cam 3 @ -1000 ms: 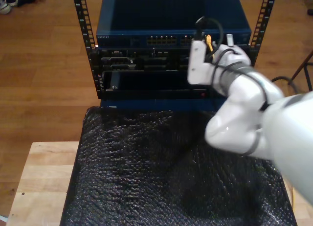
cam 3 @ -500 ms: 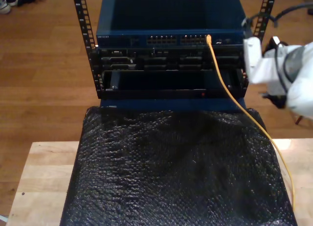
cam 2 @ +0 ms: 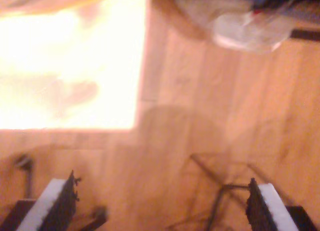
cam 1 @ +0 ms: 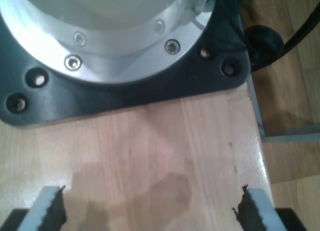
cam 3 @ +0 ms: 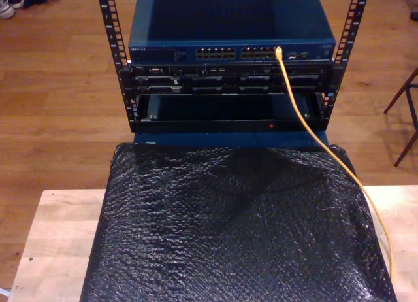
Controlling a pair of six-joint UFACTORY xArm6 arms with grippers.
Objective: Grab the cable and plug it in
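- Cable [cam 3: 307, 122]: yellow-orange, plugged into the blue switch [cam 3: 232, 52] in the rack, trailing down over the black padding [cam 3: 228, 230] toward the exterior view's right.
- My first hand [cam 1: 150, 211]: fingers apart, empty, over the worktop [cam 1: 150, 151].
- My second hand [cam 2: 162, 206]: fingers apart, empty, above wooden floor [cam 2: 200, 116].

Blue switch [cam 3: 228, 37] sits up top in a black rack [cam 3: 130, 99] at the far end. Near it, crinkly black sheet [cam 3: 228, 236] covers a wooden table [cam 3: 59, 243], wood floor [cam 3: 59, 80] all around.
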